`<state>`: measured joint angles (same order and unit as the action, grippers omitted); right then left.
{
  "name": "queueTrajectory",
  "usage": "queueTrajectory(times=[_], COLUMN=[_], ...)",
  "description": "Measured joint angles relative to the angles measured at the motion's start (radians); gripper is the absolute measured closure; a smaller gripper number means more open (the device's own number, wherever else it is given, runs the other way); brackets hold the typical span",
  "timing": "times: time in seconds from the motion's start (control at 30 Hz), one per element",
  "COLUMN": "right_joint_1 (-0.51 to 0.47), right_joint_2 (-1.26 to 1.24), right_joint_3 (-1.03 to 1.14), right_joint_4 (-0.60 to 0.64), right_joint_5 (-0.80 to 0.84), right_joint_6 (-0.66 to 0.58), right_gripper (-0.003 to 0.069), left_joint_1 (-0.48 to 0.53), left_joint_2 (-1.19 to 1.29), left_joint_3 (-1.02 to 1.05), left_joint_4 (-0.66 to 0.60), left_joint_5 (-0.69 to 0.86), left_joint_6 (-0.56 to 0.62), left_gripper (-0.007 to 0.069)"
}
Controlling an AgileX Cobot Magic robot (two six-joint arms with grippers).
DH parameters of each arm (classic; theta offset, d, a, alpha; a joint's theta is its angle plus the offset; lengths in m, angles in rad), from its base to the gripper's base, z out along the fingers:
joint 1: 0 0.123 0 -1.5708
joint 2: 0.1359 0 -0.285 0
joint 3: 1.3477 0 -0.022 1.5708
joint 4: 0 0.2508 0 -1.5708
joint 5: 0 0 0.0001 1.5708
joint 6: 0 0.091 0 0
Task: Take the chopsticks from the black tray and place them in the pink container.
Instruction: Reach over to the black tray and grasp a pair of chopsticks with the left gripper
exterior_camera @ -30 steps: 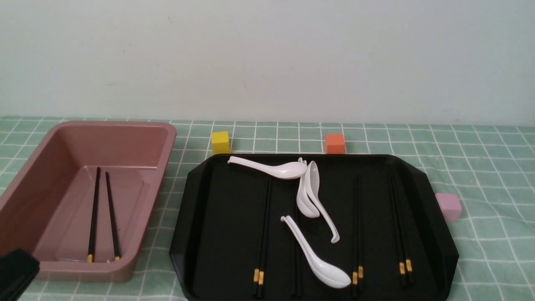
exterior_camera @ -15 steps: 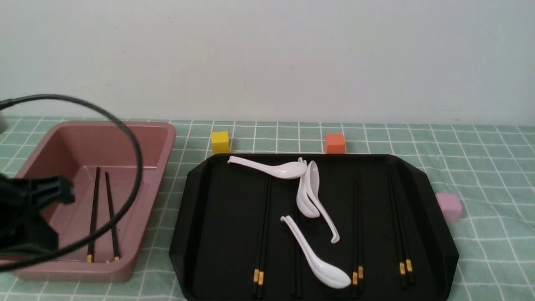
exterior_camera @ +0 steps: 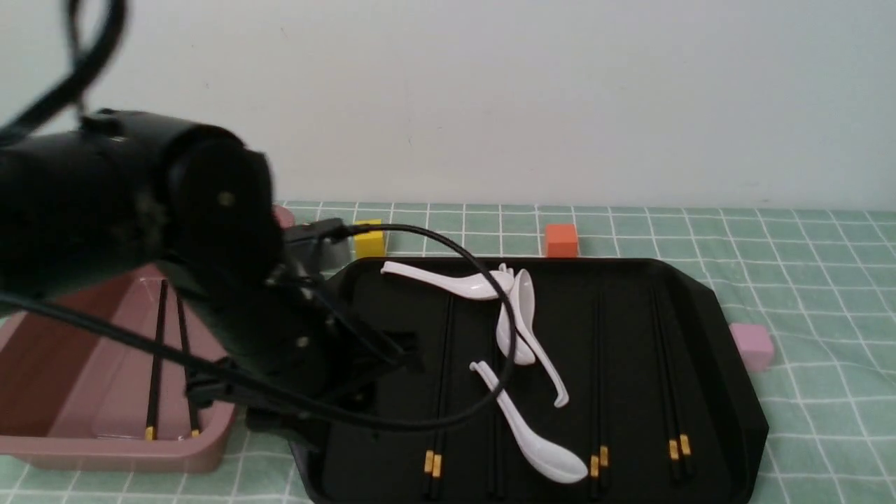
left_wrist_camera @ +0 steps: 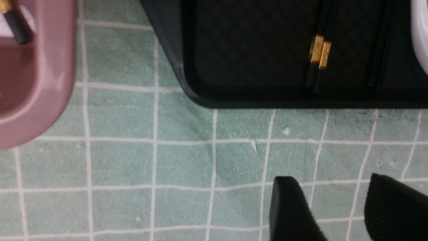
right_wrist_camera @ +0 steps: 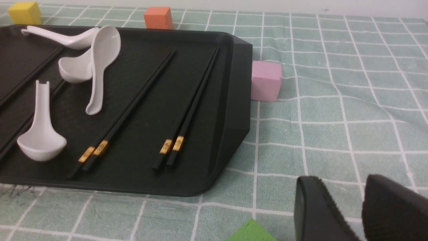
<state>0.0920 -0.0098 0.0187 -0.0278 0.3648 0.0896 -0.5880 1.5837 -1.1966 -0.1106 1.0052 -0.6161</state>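
– Three banded pairs of chopsticks (exterior_camera: 434,462) lie on the black tray (exterior_camera: 728,329) among white spoons (exterior_camera: 532,434); one pair (exterior_camera: 171,357) rests in the pink container (exterior_camera: 105,451). Which step is this?
– A reach for the next pair, by the look of it. The left arm (exterior_camera: 140,196) hangs between container and tray; the left jaws stand wide apart, holding nothing, fingers (left_wrist_camera: 291,207) over bare green cloth (left_wrist_camera: 133,160) on the counter.
– Where is the target from them?
– Just ahead, past the tray's near rim (left_wrist_camera: 267,98): the gold bands of the closest pair (left_wrist_camera: 319,52). The container's corner (left_wrist_camera: 43,83) sits off to one side of the jaws, apart from them.
– And the right jaws?
– Parted a little, nothing between them, well above the cloth beside a green block (right_wrist_camera: 250,232); the outermost pair (right_wrist_camera: 172,147) lies ahead of them, a pink cube (right_wrist_camera: 265,80) beyond.
– What does the next move call for?
– Likely carrying the left jaws forward over the rim, setting them across both sticks near the banded ends, then lowering and closing on the two at once. Thin sticks flat on the tray probably need a low, square pinch, clear of the white spoon (left_wrist_camera: 422,30) nearby
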Motion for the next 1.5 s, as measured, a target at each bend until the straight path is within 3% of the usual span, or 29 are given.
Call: queueTrajectory(times=[0.13, 0.4, 0.7, 0.97, 1.13, 1.23, 1.27, 1.37, 1.5], right_joint_1=[0.000, 0.000, 0.000, 0.000, 0.000, 0.000, 0.000, 0.000, 0.000], right_joint_2=[0.000, 0.000, 0.000, 0.000, 0.000, 0.000, 0.000, 0.000, 0.000], right_joint_3=[0.000, 0.000, 0.000, 0.000, 0.000, 0.000, 0.000, 0.000, 0.000], right_joint_4=[0.000, 0.000, 0.000, 0.000, 0.000, 0.000, 0.000, 0.000, 0.000], right_joint_5=[0.000, 0.000, 0.000, 0.000, 0.000, 0.000, 0.000, 0.000, 0.000], right_joint_6=[0.000, 0.000, 0.000, 0.000, 0.000, 0.000, 0.000, 0.000, 0.000], right_gripper=[0.0419, 0.0419, 0.0419, 0.0419, 0.0419, 0.0419, 0.0419, 0.0419, 0.0419], left_joint_1=[-0.053, -0.088, -0.088, -0.088, -0.088, -0.092, -0.094, -0.095, -0.095], left_joint_2=[0.114, 0.347, 0.461, 0.514, 0.527, 0.532, 0.532, 0.532, 0.524], left_joint_3=[-0.096, -0.274, -0.298, -0.298, -0.311, -0.317, -0.318, -0.318, -0.319], left_joint_4=[0.035, 0.064, 0.165, 0.181, 0.193, 0.190, 0.189, 0.201, 0.227], left_joint_5=[-0.008, -0.011, -0.068, -0.117, -0.117, -0.115, -0.110, -0.088, -0.057], left_joint_6=[-0.023, -0.027, -0.027, -0.027, -0.027, -0.027, -0.027, -0.028, -0.032], left_gripper=[0.0206, 0.0193, 0.0193, 0.0202, 0.0272, 0.0351, 0.0415, 0.0515, 0.0511])
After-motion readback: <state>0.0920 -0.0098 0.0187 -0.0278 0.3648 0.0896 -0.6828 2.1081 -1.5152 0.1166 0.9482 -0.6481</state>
